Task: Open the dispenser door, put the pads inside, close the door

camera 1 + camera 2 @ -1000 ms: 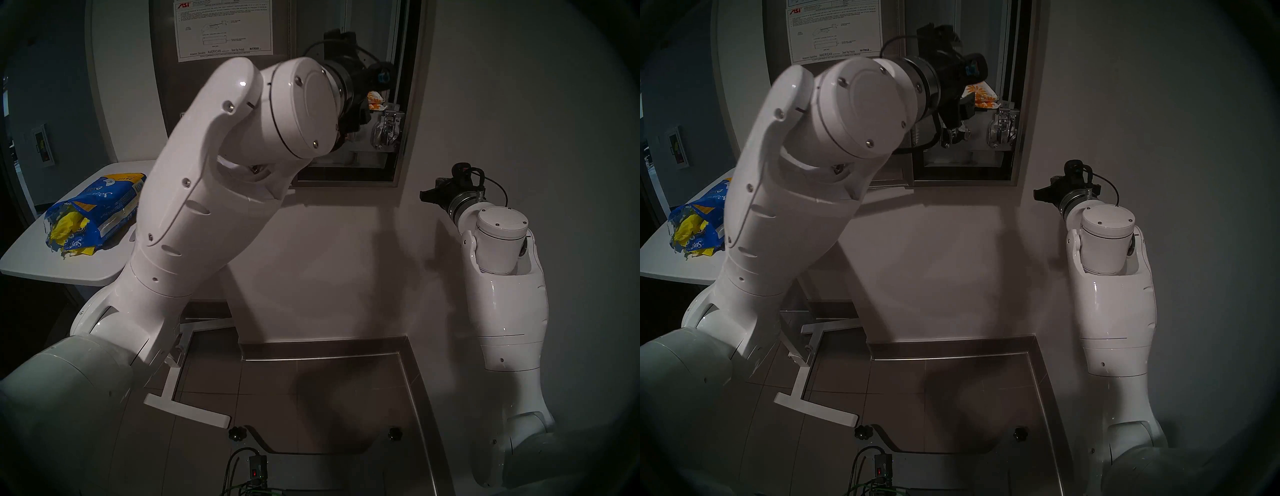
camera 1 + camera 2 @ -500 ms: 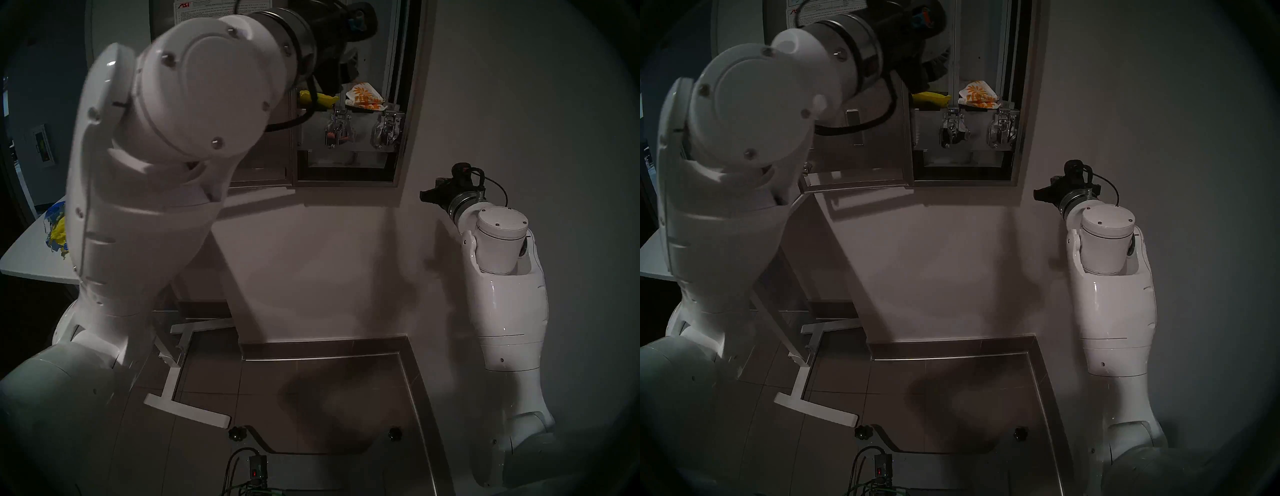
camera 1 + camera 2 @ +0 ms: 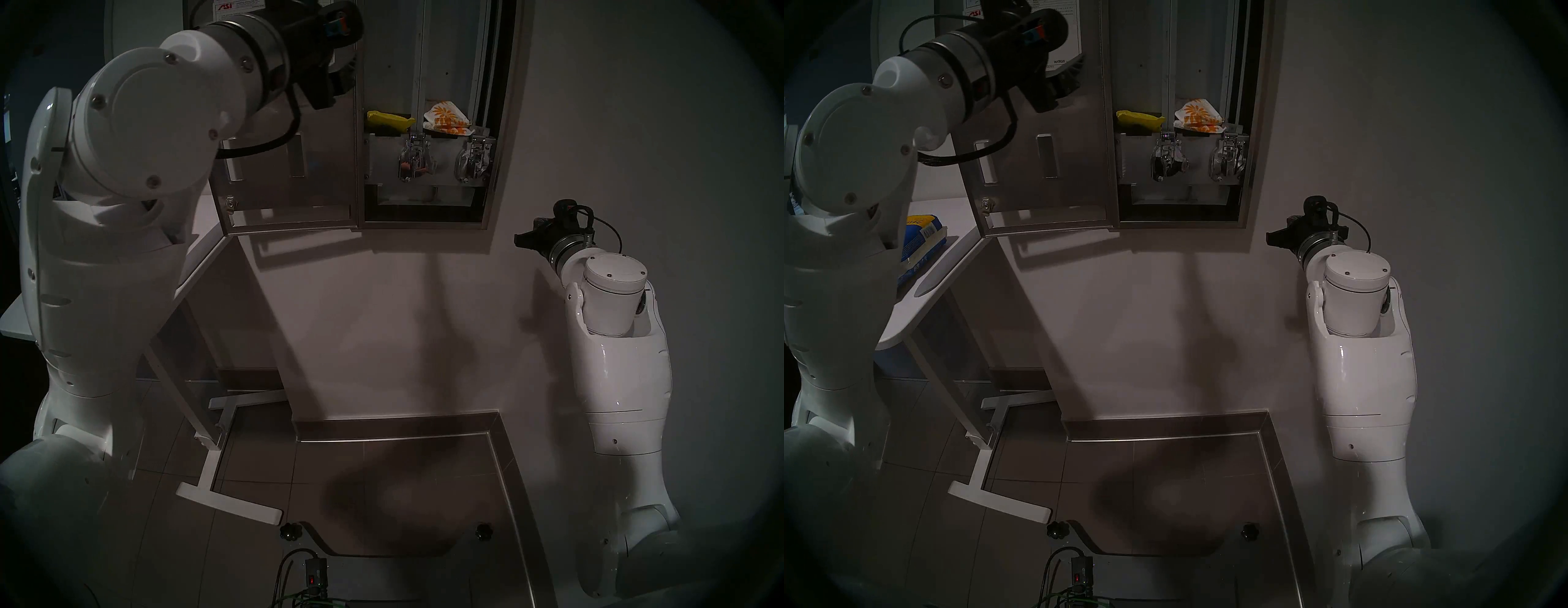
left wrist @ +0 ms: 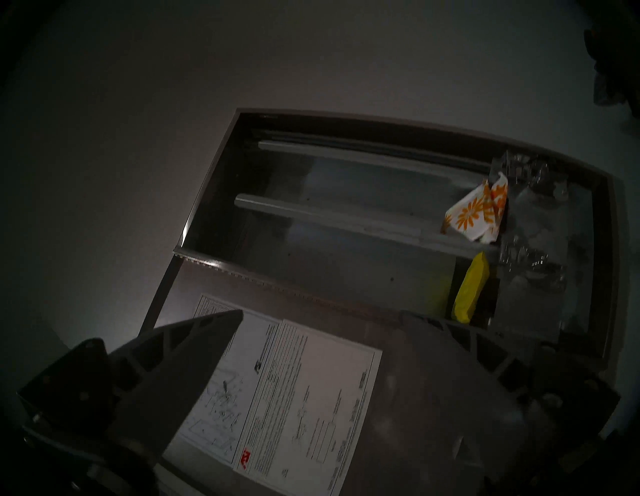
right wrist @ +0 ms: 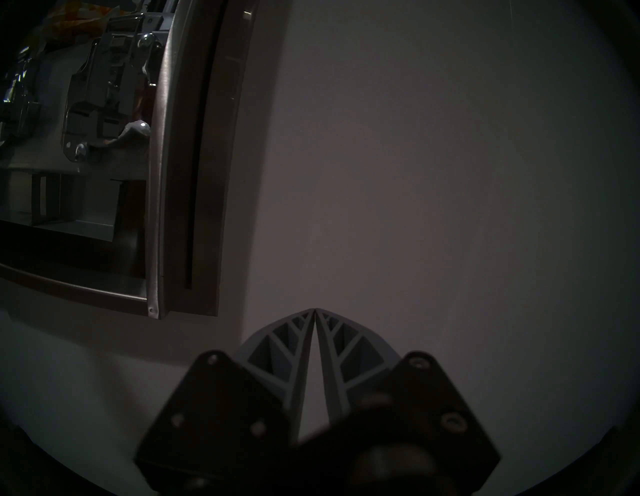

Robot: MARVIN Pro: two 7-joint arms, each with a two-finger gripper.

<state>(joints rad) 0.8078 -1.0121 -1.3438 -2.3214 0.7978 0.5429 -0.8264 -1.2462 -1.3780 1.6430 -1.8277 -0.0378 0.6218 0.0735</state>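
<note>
The dispenser door (image 3: 292, 187) stands open, swung left, with its white instruction sheet (image 4: 287, 398) facing me. One yellow pad (image 3: 389, 120) lies in the cabinet's left compartment above the levers; it also shows in the left wrist view (image 4: 471, 291). My left gripper (image 4: 322, 313) is open and empty, in front of the door's upper part and left of the cabinet (image 3: 339, 80). My right gripper (image 5: 314, 310) is shut and empty, near the wall below and right of the cabinet (image 3: 519, 240).
A white packet with orange flowers (image 3: 445, 119) sits in the right compartment. Two chrome lever mechanisms (image 3: 413, 163) hang below the packets. A blue printed bag (image 3: 919, 246) lies on the white table (image 3: 949, 263) at left. A steel floor rim (image 3: 424, 433) runs below.
My left arm has pulled out of the cabinet and swung left and up, uncovering the yellow pad in the left compartment. The right arm has not moved.
</note>
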